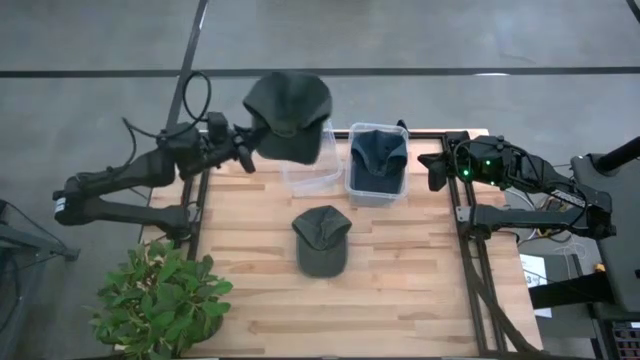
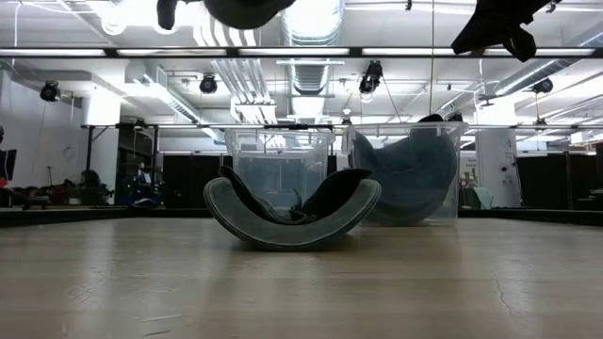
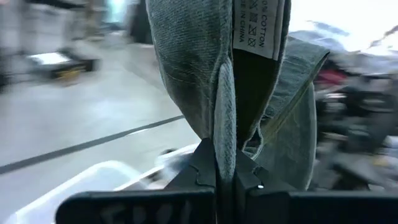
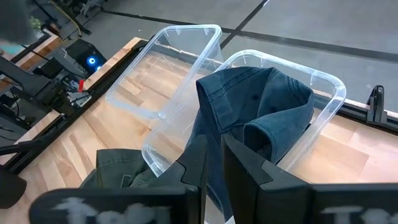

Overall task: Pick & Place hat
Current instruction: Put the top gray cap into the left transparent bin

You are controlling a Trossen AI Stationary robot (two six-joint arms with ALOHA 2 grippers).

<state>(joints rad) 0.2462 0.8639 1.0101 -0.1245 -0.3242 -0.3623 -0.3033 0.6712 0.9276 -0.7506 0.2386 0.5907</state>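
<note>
My left gripper is raised above the table's far left and is shut on a dark green hat, which is above the far end of an empty clear bin. A second green hat lies on the wood in front of the bins, and in the low view it rests on its curved underside. A blue hat sits in the right clear bin. My right gripper waits at the table's right edge, open by a narrow gap, touching nothing. My left gripper pinches the green hat between its two fingers on a doubled edge of cloth, just below the sewn-in label. The fingers come from the table's left. The hat is lifted clear of the table and bin, reaching out beyond the fingertips.
A potted plant stands at the table's near left corner. The two bins stand side by side at the far middle. Bare wood lies along the near side and right of the lying hat. Dark frame rails edge the right side.
</note>
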